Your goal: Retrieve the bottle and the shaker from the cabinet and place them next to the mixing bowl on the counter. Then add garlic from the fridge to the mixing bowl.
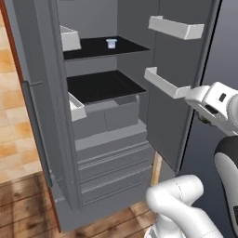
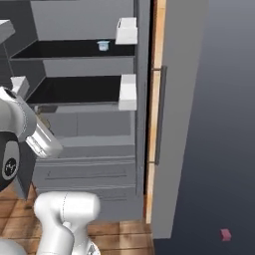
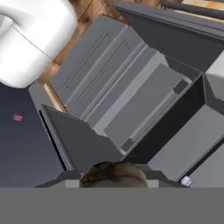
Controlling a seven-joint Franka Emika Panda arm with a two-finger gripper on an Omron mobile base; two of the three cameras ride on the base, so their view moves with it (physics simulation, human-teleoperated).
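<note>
The tall grey fridge (image 1: 109, 139) (image 2: 89, 134) stands open, with black shelves, grey drawers and white door bins. My gripper (image 3: 113, 183) hangs in front of it, tilted down towards the drawers (image 3: 131, 100). It is shut on a brownish rounded garlic bulb (image 3: 114, 173), which sits between the fingertips. In the left base view the white hand (image 1: 214, 104) is at the right, beside the lower door bin (image 1: 165, 83). In the right base view the garlic (image 2: 44, 120) shows as a small tan lump by the hand. The bottle, shaker, cabinet, mixing bowl and counter are out of view.
A small pale cup (image 1: 111, 43) (image 2: 103, 45) stands on the upper black shelf. White bins (image 1: 175, 27) (image 2: 128, 92) jut from the open doors on both sides. Wooden floor lies below the fridge. A small pink object (image 2: 225, 234) lies on the dark floor to the right.
</note>
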